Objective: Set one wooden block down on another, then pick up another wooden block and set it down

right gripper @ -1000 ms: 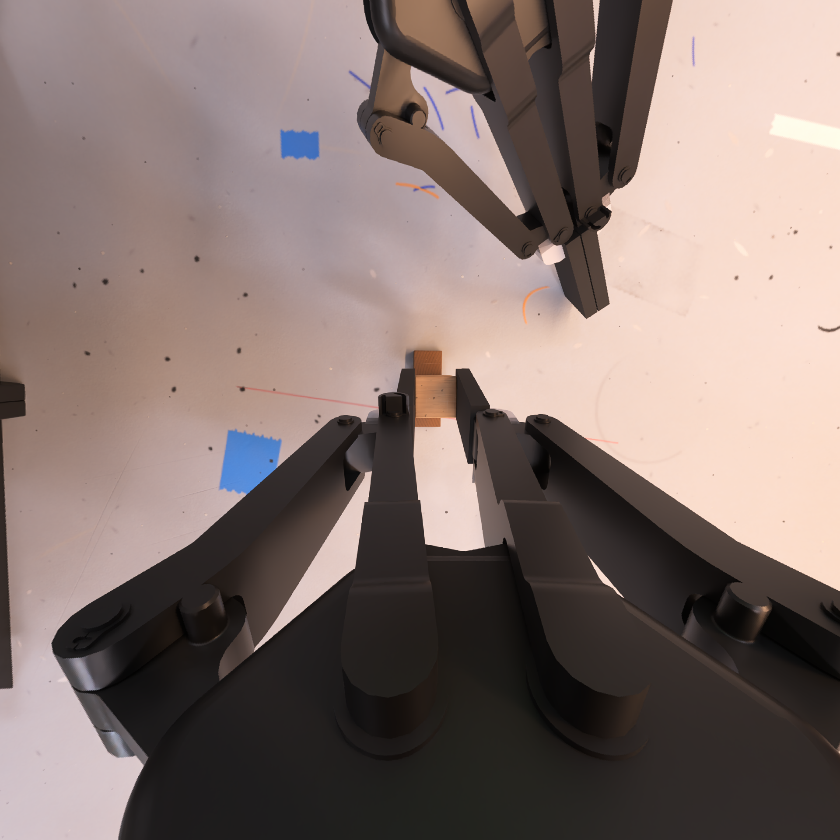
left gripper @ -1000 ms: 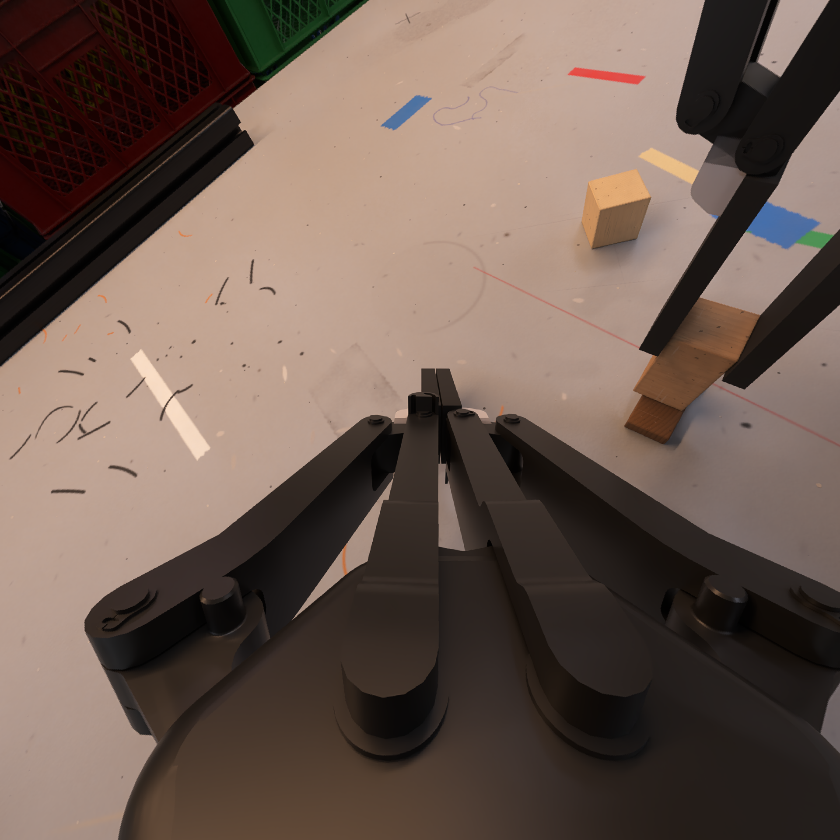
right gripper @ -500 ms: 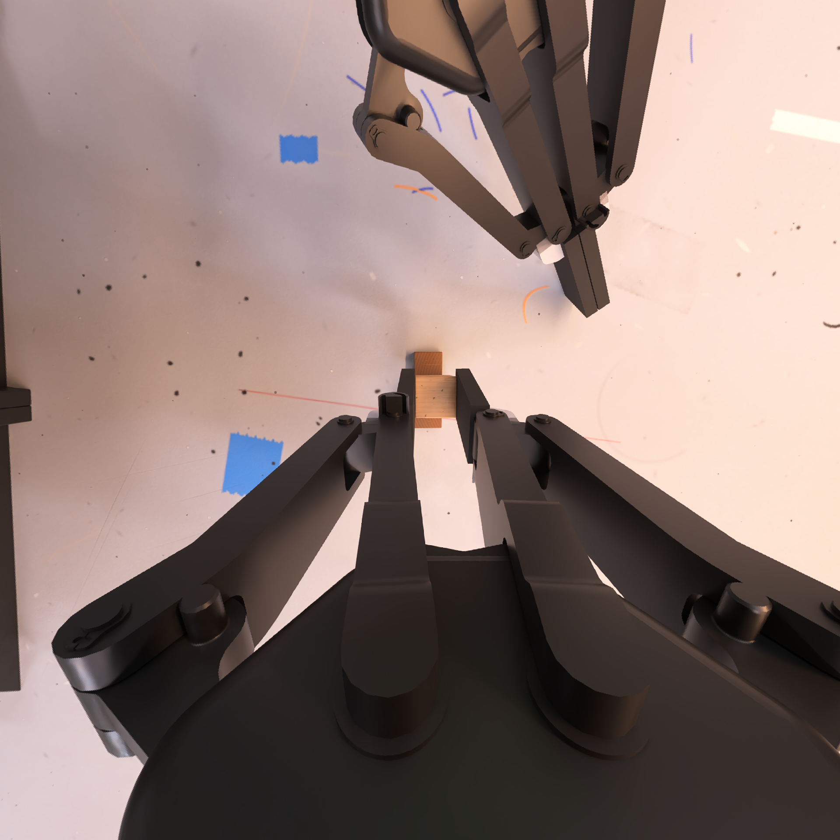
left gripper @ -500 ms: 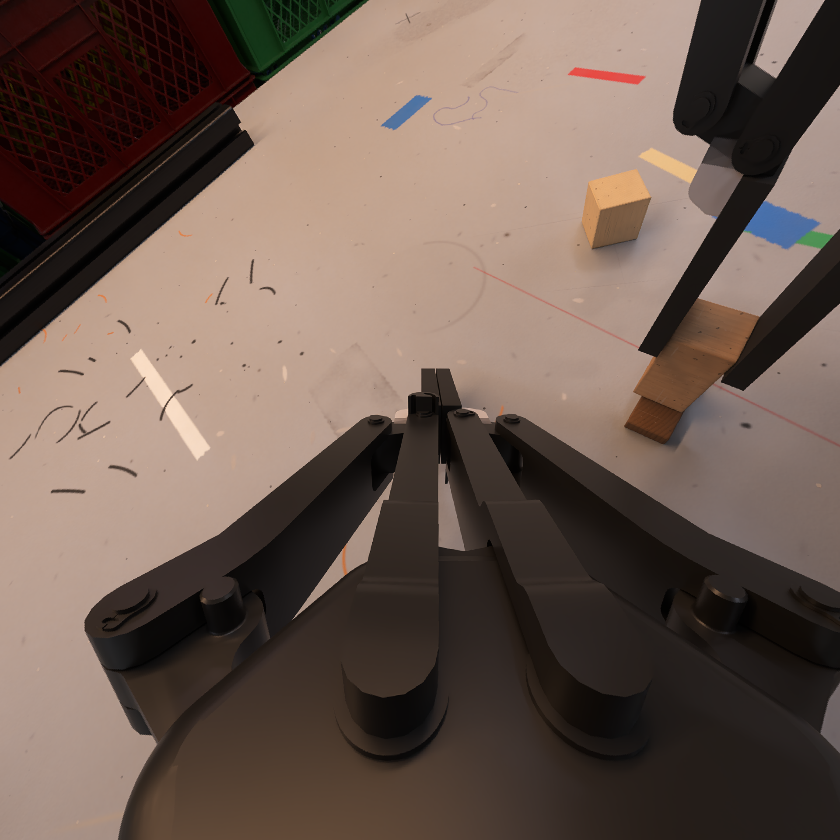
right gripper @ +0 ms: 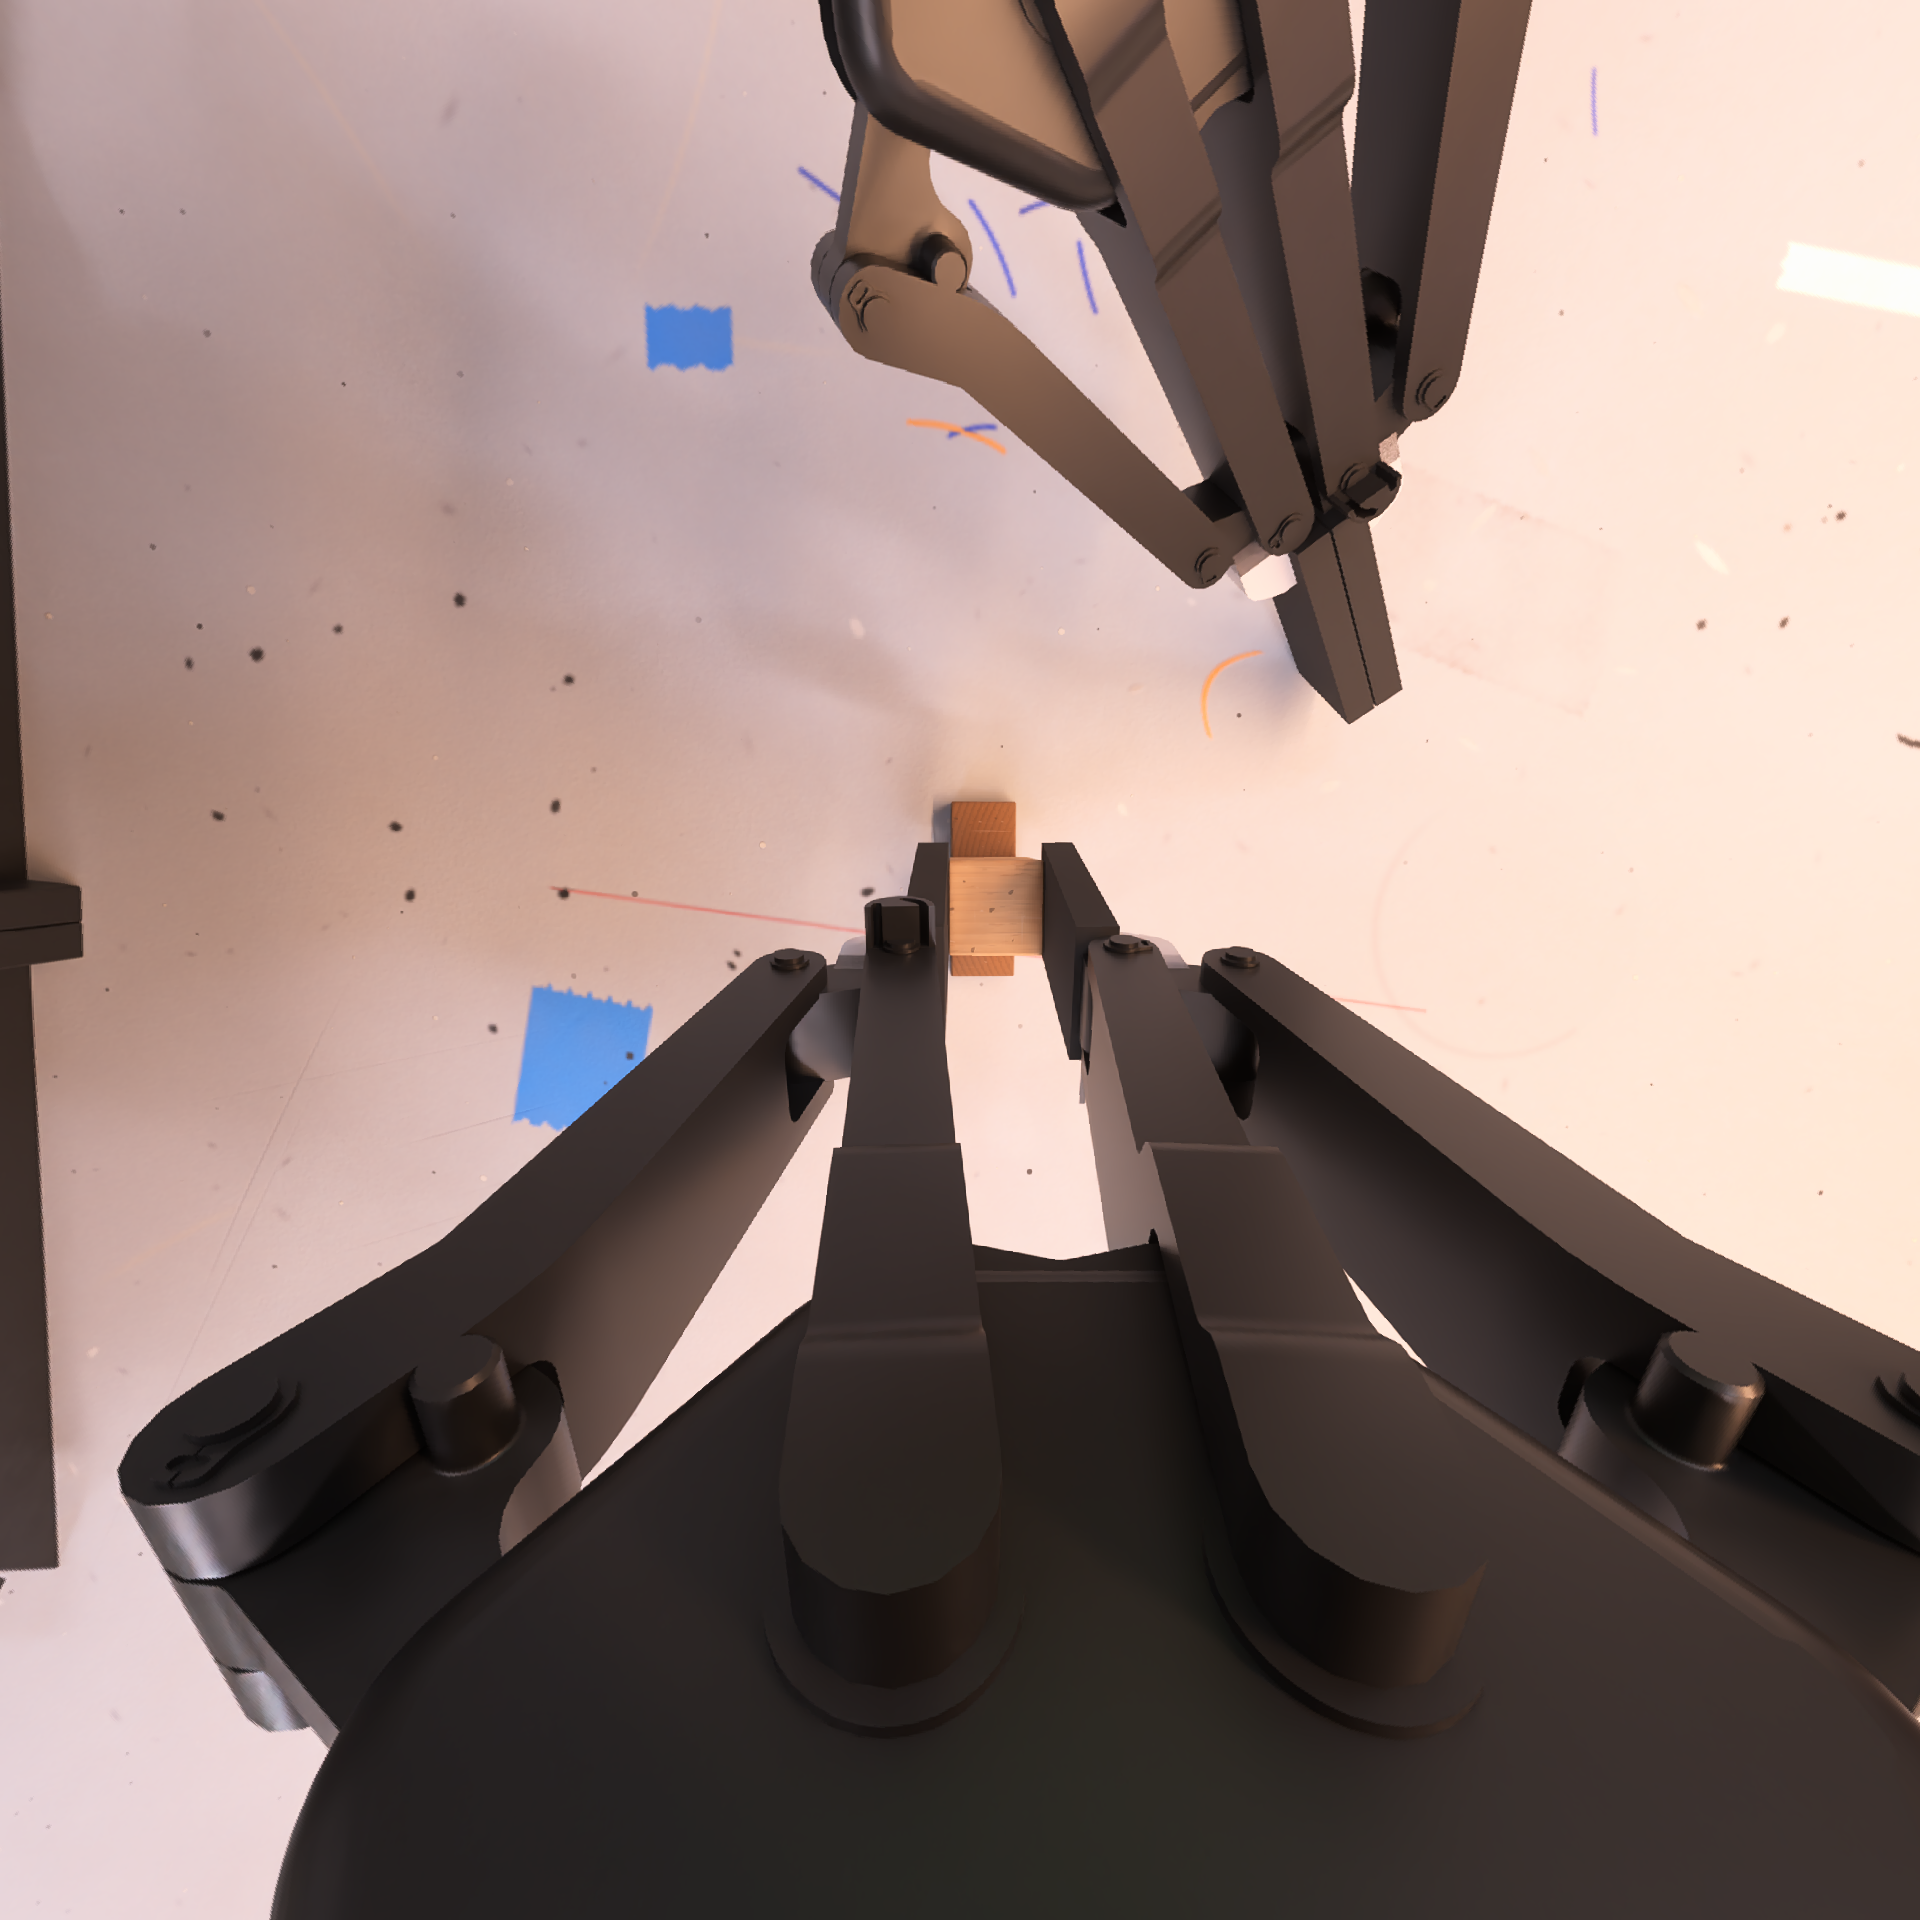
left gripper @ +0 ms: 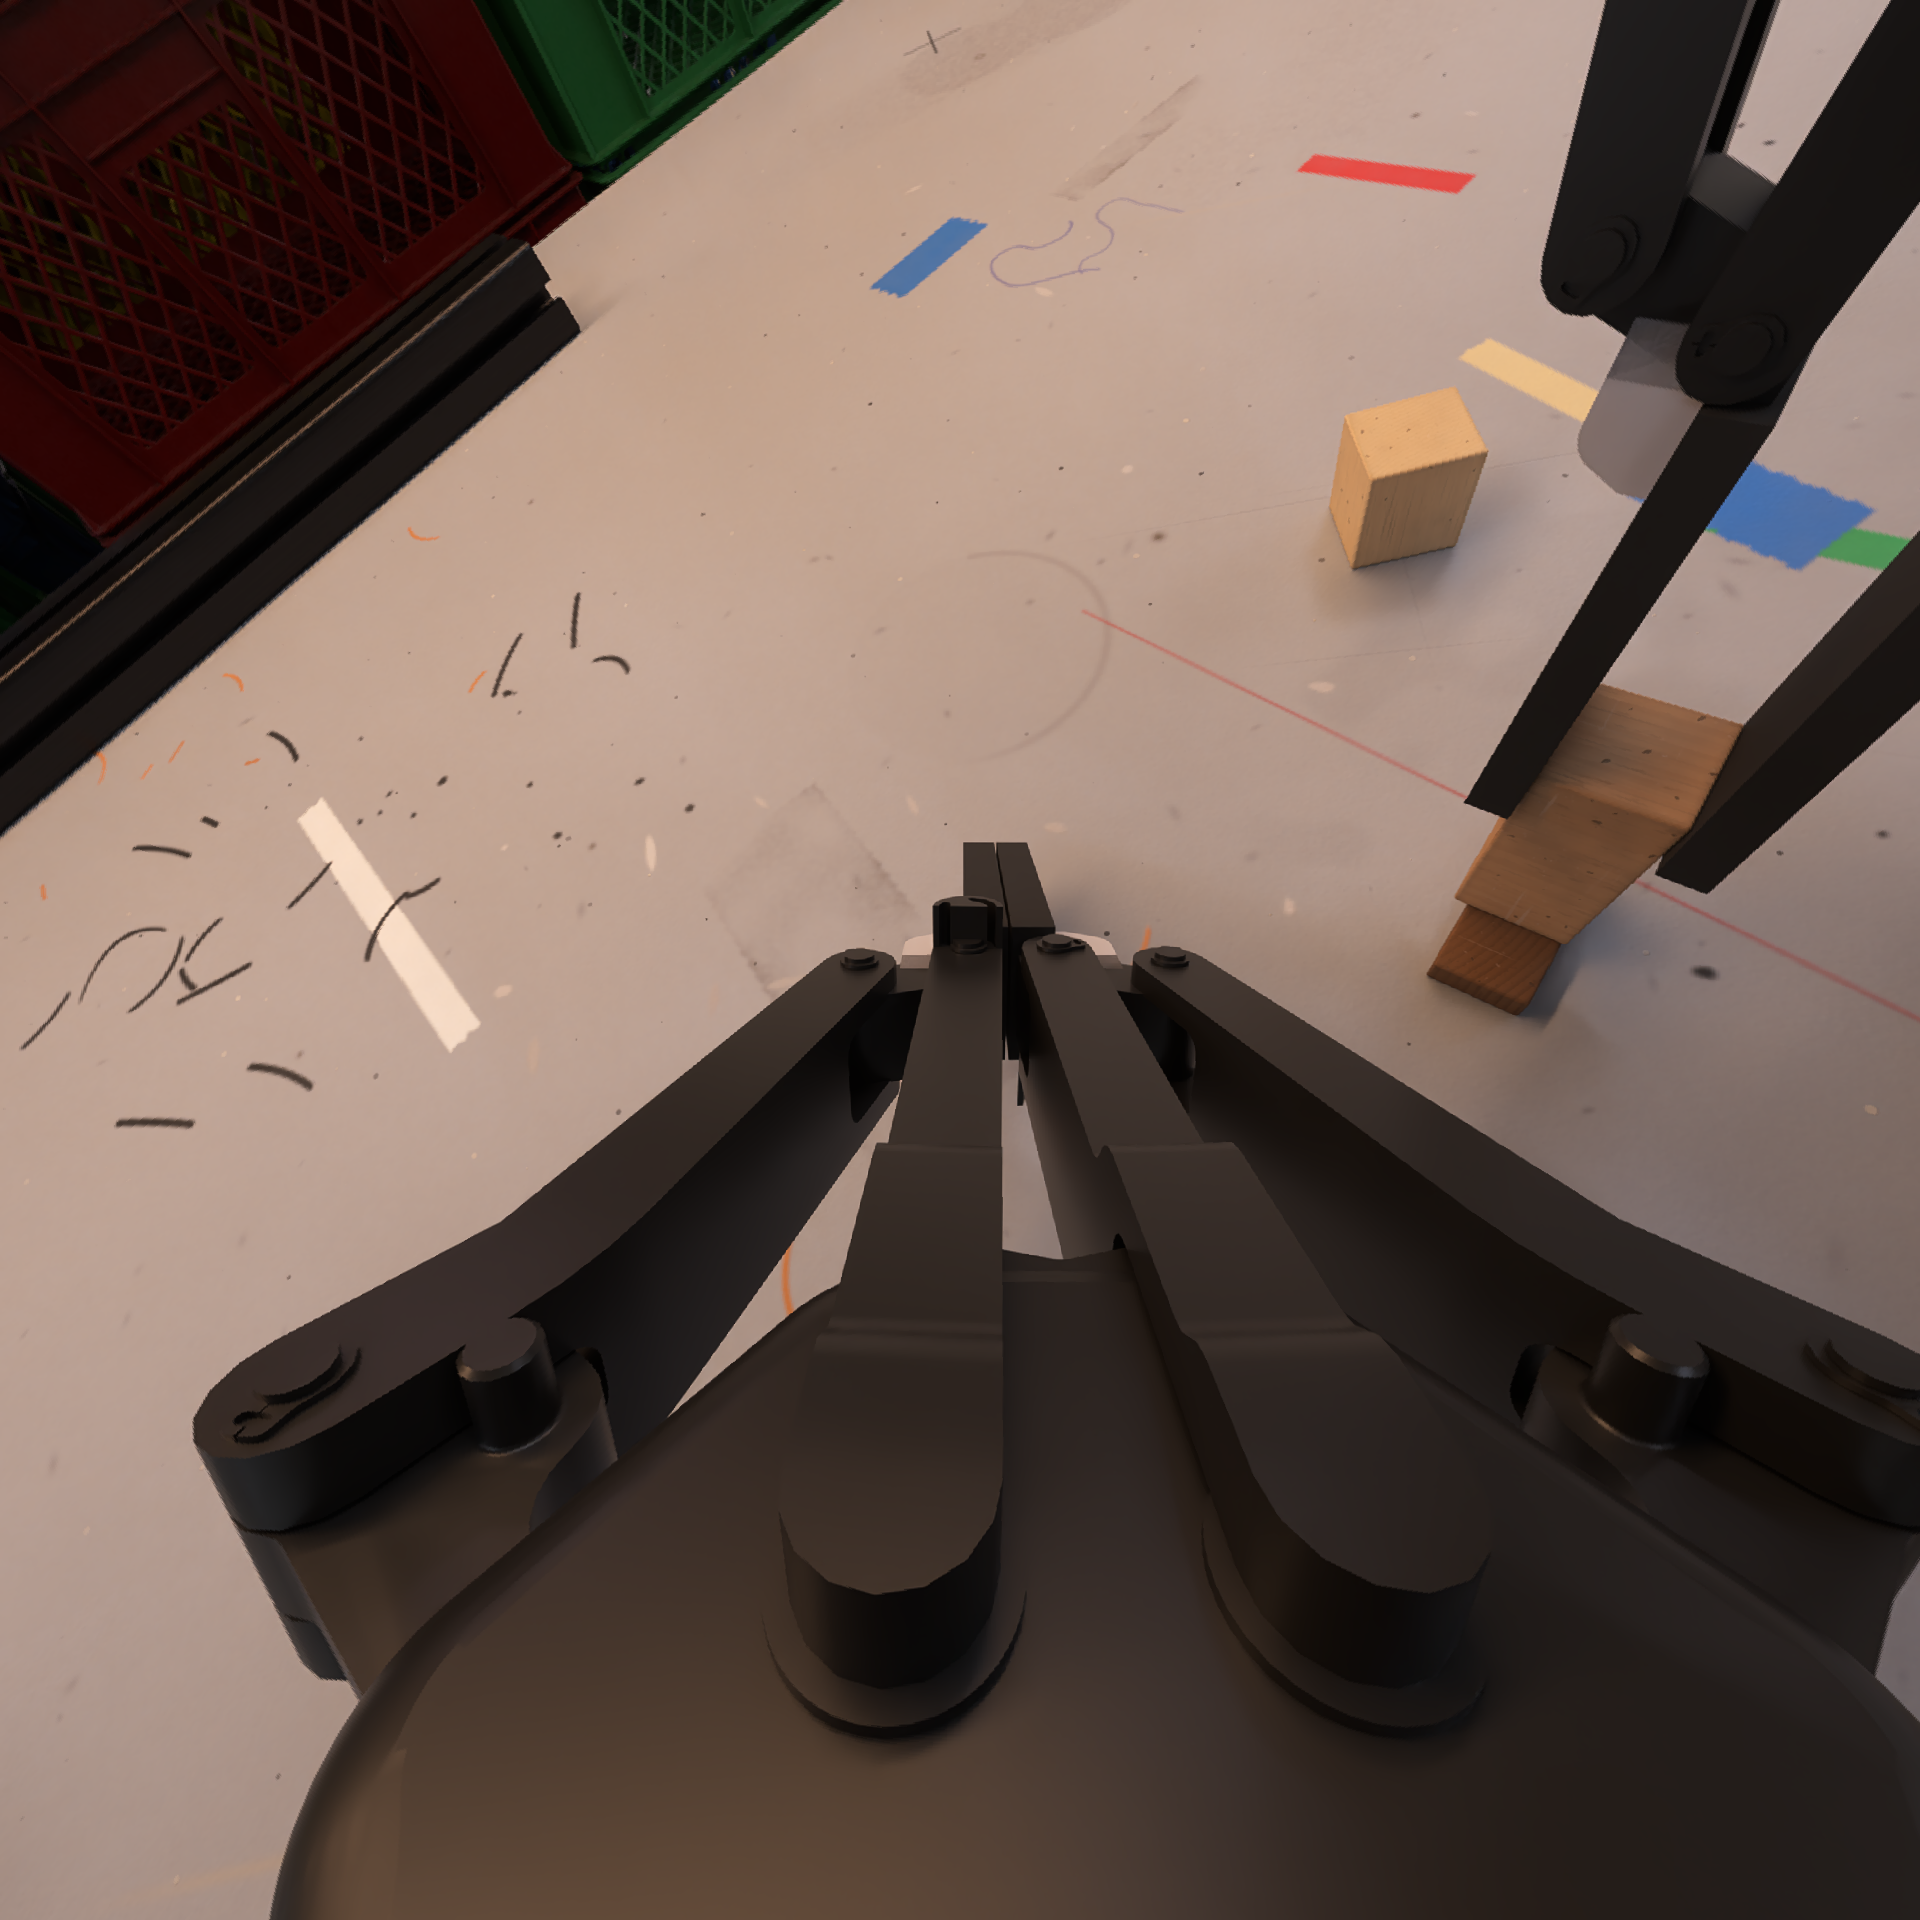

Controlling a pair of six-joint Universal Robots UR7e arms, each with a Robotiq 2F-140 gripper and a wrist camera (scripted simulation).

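Note:
A light wooden block rests on a darker flat wooden block on the table. My right gripper is shut on the light block, one finger on each side. The pair also shows in the left wrist view, with the light block on the dark block between the right gripper's fingers. A third block, a light cube, stands alone farther back. My left gripper is shut and empty, hovering close above the table to the left of the stack. It also shows in the right wrist view.
A red crate and a green crate stand at the far left behind a black rail. Tape strips in blue, red and white lie flat on the table. A dark frame runs along the right wrist view's left edge.
Almost nothing has changed. The right gripper stays shut on the light block over the dark block, and its view shifts only very slightly. The left gripper has not moved.

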